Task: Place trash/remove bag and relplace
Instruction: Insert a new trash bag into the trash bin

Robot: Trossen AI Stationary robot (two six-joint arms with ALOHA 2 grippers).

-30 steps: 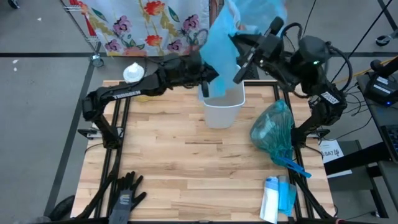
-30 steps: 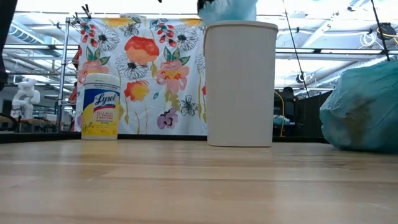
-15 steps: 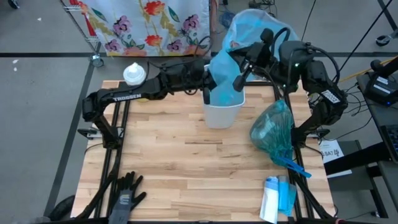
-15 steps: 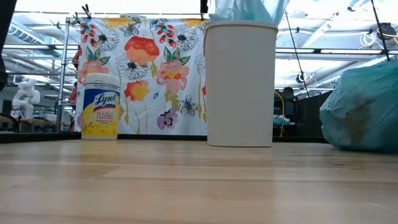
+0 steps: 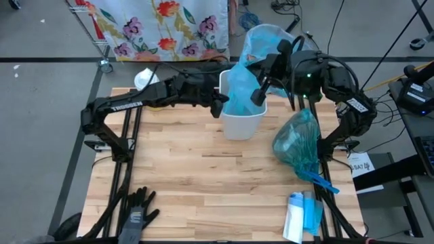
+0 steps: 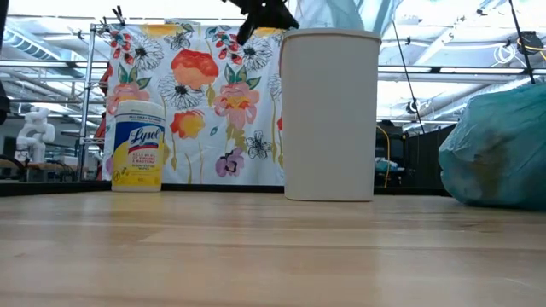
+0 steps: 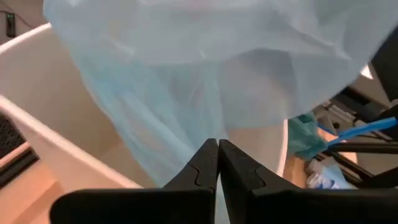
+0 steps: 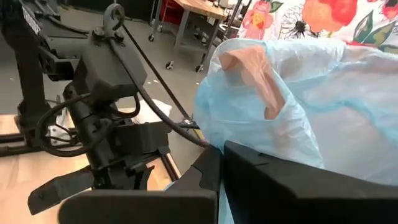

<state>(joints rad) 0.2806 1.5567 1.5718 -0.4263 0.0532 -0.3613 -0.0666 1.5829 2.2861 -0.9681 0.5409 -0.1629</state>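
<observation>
The new blue bag (image 5: 244, 88) hangs partly inside the white bin (image 5: 243, 122) at the far tabletop. The right gripper (image 5: 260, 91) pinches its right side; the left gripper (image 5: 218, 102), fingers pressed nearly together, sits at the bin's left rim.

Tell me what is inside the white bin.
A fresh light blue bag hangs into the white bin, the left pincer at its rim, the right one holding the bag above it. The plastic covers the bin's bottom, so anything beneath cannot be seen.
</observation>
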